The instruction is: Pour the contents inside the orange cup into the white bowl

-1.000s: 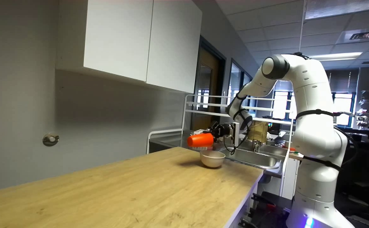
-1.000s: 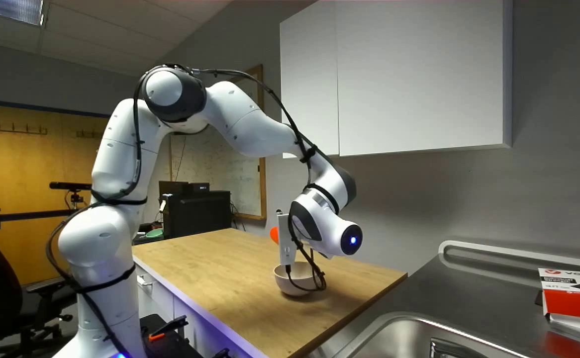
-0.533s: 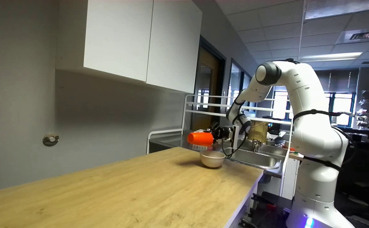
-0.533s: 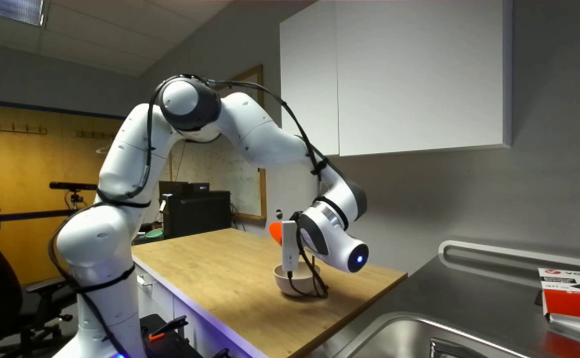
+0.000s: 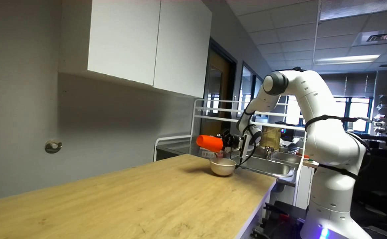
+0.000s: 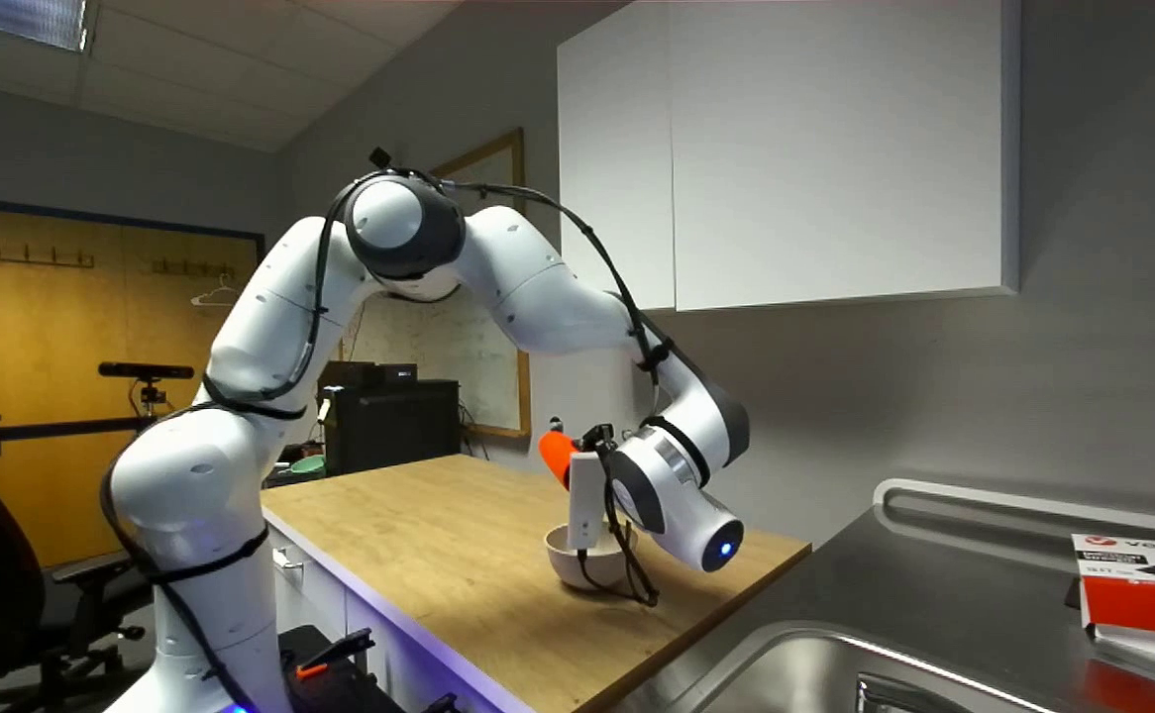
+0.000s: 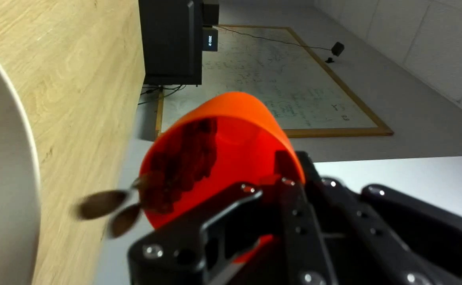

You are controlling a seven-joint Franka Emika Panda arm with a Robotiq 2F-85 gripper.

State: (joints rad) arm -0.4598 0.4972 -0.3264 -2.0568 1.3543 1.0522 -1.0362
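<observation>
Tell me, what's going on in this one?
A white jointed robot arm holds a tapered orange plastic cup in its black jointed claw, tipped with its mouth above a smooth round white bowl on the light wood-grain countertop. In the wrist view, blurred brown pieces are in mid-air between cup and bowl, and a dark clump lies inside the cup. So the pour looks under way but unfinished. How much has landed can't be seen.

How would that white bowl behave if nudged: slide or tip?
The white bowl would probably slide, since the wooden counter looks flat and smooth. A hard push high up might tip it, as its sides narrow toward the base.
</observation>
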